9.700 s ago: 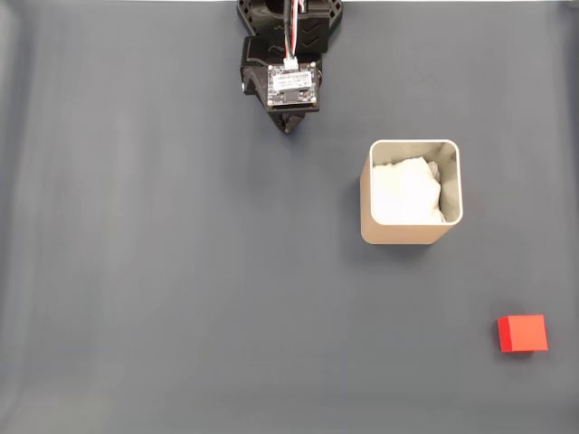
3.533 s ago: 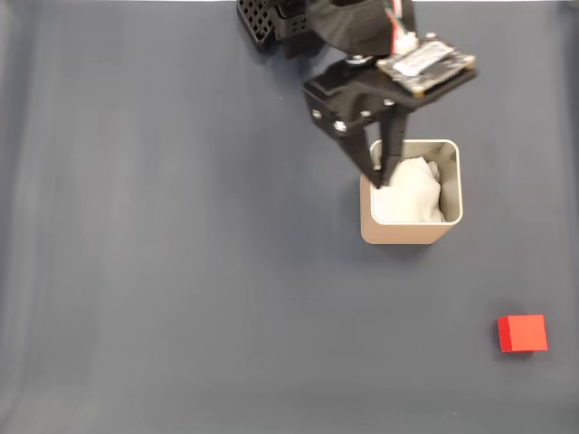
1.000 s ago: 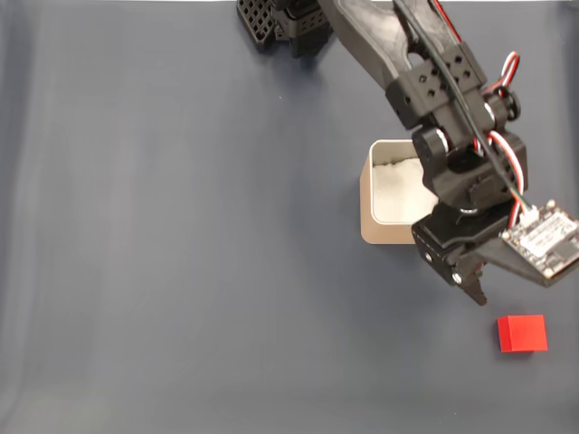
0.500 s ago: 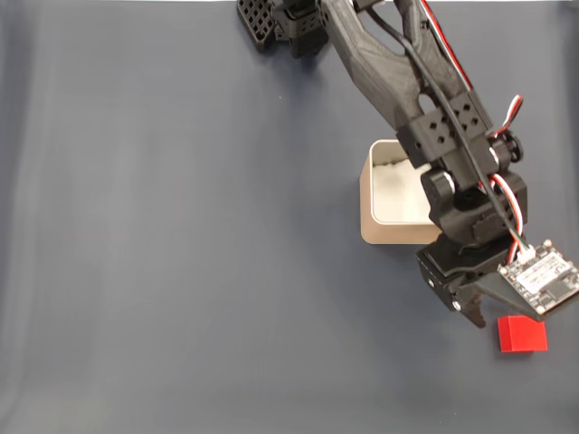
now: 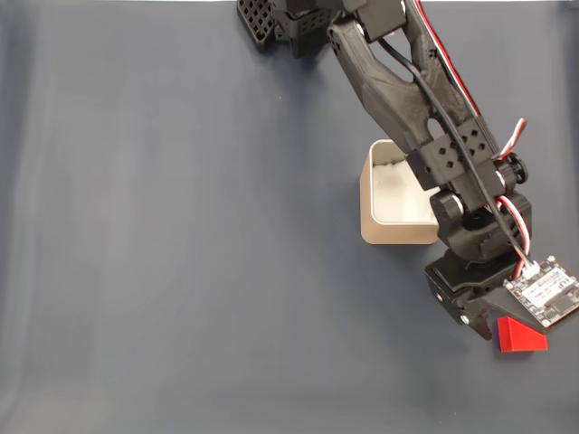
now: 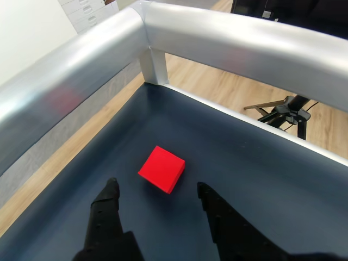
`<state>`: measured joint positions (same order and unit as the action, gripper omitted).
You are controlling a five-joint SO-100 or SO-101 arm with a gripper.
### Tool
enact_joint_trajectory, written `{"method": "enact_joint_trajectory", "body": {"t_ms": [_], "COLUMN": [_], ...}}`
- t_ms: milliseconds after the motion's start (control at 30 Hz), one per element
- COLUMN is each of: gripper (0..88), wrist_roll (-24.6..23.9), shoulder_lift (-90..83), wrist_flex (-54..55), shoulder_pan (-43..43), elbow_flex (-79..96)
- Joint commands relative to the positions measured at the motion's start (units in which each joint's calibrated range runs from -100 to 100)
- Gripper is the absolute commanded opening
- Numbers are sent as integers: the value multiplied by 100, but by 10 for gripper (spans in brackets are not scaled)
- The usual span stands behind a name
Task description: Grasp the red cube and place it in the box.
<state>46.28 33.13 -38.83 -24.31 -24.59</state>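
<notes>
The red cube [image 5: 522, 335] lies on the dark mat at the lower right of the fixed view, partly covered by the wrist camera board. In the wrist view the red cube [image 6: 161, 169] sits just beyond the fingertips, roughly in line with the gap. My gripper [image 6: 156, 188] is open, with nothing between its black fingers [image 6: 106, 209]. In the fixed view my gripper [image 5: 488, 327] hangs right over the cube's left side. The beige box [image 5: 391, 204] stands up and to the left of it, its right part hidden by the arm.
A silver rail [image 6: 228, 38] and a low edge [image 6: 239, 117] border the mat just beyond the cube in the wrist view. The arm's base [image 5: 280, 23] is at the top middle of the fixed view. The dark mat [image 5: 181, 235] stretches left.
The arm swung from its folded pose at the top, passed over the box and reached down right. In the last second the gripper dropped closer until it overlaps the cube's left edge.
</notes>
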Motion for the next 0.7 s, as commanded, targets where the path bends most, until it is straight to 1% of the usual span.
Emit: {"method": "enact_joint_trajectory", "body": {"t_ms": [0,667], "gripper": [368,374], "wrist_roll": [0,132], "shoulder_lift": [41,889], "wrist_flex": [96,325], "shoulder_pan": [-71,-50], "elbow_flex": [-440,-1260]}}
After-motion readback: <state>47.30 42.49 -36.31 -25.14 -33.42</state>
